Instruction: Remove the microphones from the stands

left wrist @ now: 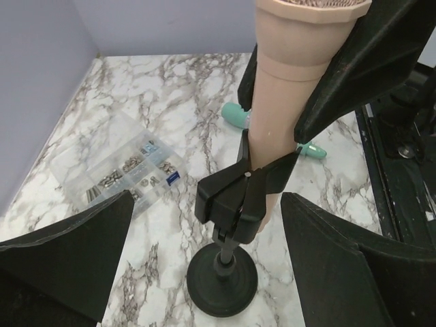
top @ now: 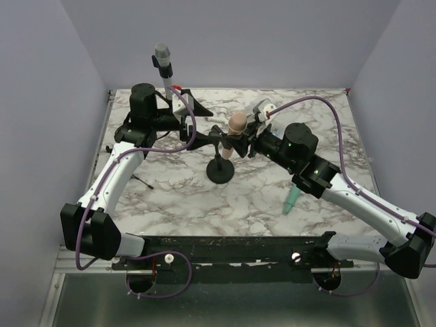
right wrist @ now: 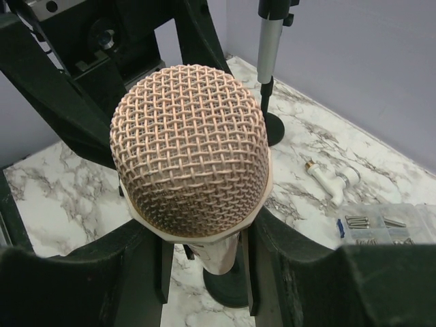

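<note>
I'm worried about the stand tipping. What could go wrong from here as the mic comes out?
The clip grips the microphone body, and the left hand is open around the stand, not holding it. If the right hand pulls up, the stand's round base may lift or tip. A toppling stand could strike the parts box nearby.

two microphones [top: 236, 123] [top: 162, 60], two stands [top: 220, 171] [right wrist: 274, 129], one teal tool [top: 291, 199], one clear parts box [left wrist: 126, 170], one white plug [right wrist: 334, 181].

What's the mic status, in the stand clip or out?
In: the black clip wraps the microphone low down, atop the stand.
</note>
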Controlling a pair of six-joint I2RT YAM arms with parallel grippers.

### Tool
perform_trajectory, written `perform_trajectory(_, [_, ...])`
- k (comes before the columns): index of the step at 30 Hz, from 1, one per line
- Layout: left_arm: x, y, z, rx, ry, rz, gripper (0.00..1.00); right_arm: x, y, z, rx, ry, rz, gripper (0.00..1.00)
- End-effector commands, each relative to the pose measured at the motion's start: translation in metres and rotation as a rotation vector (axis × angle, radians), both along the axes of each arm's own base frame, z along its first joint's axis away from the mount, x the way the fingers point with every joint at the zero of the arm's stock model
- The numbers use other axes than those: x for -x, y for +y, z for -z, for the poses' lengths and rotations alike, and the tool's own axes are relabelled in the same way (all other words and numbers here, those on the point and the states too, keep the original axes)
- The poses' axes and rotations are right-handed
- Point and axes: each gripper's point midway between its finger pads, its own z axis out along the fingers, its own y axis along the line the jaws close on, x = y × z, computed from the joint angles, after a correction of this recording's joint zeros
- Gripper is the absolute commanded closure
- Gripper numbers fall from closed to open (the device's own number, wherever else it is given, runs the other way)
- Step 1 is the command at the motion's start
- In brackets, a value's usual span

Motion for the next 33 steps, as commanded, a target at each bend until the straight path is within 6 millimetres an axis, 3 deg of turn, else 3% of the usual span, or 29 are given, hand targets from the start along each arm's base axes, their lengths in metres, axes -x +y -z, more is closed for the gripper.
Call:
perform_trajectory(1, [0.017, -0.02, 0.001, -0.013, -0.06, 0.146, 0.11, 0.009, 0.01, 0.006, -0.002, 0.059, -0.064, 0.99])
perform_trajectory(6, [0.016, -0.029, 0.007, -0.005, -0.051, 0.167, 0.14, 0.008, 0.01, 0.005, -0.004, 0.061, -0.063, 0.99])
perform_trajectory(19, [0.02, -0.028, 0.016, -0.019, -0.048, 0.17, 0.27, 0.009, 0.007, 0.004, -0.005, 0.062, -0.058, 0.99])
perform_trajectory(21, [0.019, -0.027, 0.017, -0.024, -0.053, 0.165, 0.38, 0.009, 0.007, 0.004, -0.006, 0.061, -0.057, 0.99])
perform_trajectory(22, [0.018, -0.027, 0.018, -0.026, -0.058, 0.16, 0.5, 0.01, 0.007, 0.004, -0.007, 0.062, -0.058, 0.99])
perform_trajectory(24, [0.015, -0.026, 0.019, -0.033, -0.075, 0.135, 0.91, 0.01, 0.007, 0.002, -0.009, 0.059, -0.056, 0.99])
perform_trajectory(25, [0.015, -0.025, 0.021, -0.032, -0.082, 0.128, 0.97, 0.01, 0.006, 0.002, -0.01, 0.058, -0.054, 0.99])
perform_trajectory(33, [0.015, -0.024, 0.027, -0.051, -0.061, 0.12, 1.0, 0.004, -0.007, -0.006, 0.0, 0.059, 0.02, 0.99])
